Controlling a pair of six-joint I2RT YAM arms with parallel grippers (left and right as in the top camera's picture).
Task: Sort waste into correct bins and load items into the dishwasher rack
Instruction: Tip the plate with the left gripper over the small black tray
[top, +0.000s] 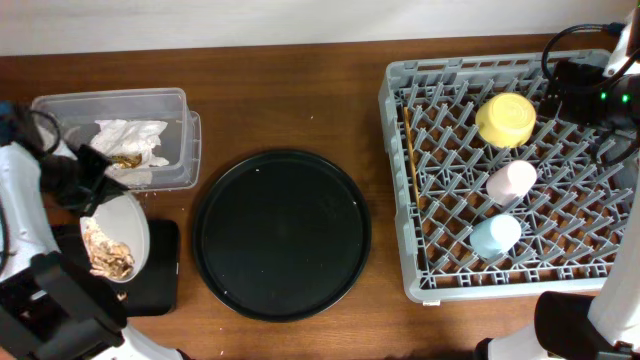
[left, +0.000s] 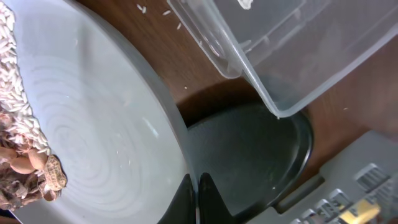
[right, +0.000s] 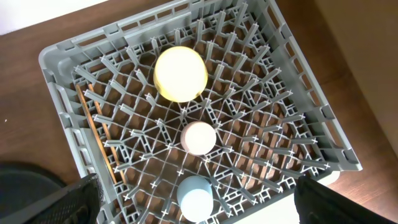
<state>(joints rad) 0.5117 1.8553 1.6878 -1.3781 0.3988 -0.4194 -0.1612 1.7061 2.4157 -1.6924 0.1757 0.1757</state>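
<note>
Pinching the plate (left: 112, 137) rim, left gripper (left: 196, 190) nearly closed.

The grey rack (top: 398, 80) has a yellow bowl (top: 505, 119), pink cup (top: 511, 182) and light-blue cup (top: 495, 236).

Dishwasher rack (top: 470, 66): yellow bowl (top: 505, 119), pink cup (top: 511, 181) and light-blue cup (top: 495, 236) block the middle column, chopsticks (top: 412, 180) the left wall — pegs on its right side stand open.

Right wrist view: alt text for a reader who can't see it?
Looking down into the grey dishwasher rack: an upside-down yellow bowl, a pink cup and a light-blue cup sit in a line, chopsticks along the left wall.
</note>
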